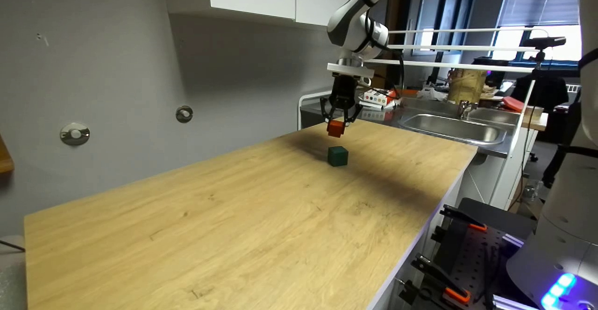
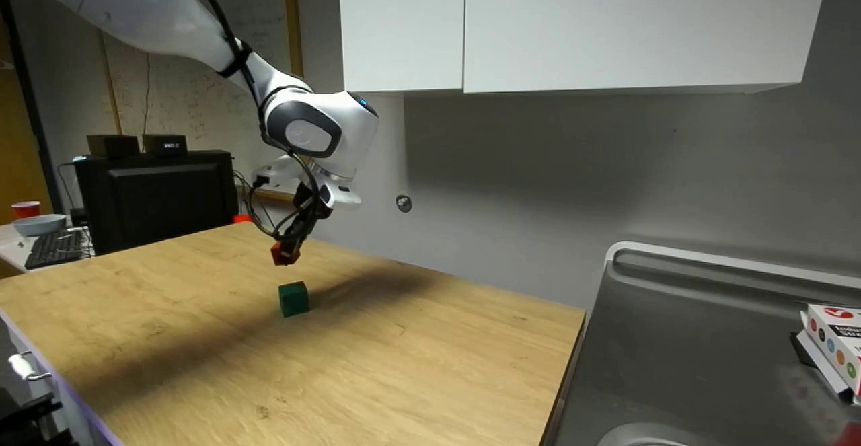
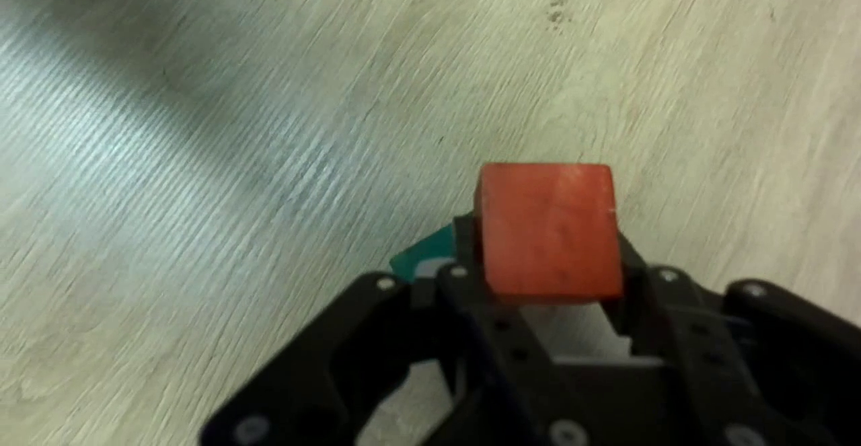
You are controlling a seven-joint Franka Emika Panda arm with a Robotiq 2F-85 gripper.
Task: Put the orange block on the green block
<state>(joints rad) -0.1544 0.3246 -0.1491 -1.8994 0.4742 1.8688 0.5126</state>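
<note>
My gripper (image 1: 337,122) is shut on the orange block (image 1: 336,129), which is in the air above the wooden table (image 1: 210,235). The orange block also shows in an exterior view (image 2: 282,254) and, between the two fingers, in the wrist view (image 3: 550,231). The green block (image 1: 338,156) rests on the table below the gripper, apart from the orange block; it also shows in an exterior view (image 2: 294,299). In the wrist view only a corner of the green block (image 3: 425,252) shows, left of the orange block; the left finger hides more of it.
White wall cabinets (image 2: 578,25) hang above the back of the table. A grey wall (image 1: 117,90) runs along its back edge. A metal sink (image 1: 453,127) and a white box with coloured dots (image 2: 837,342) are beyond one table end.
</note>
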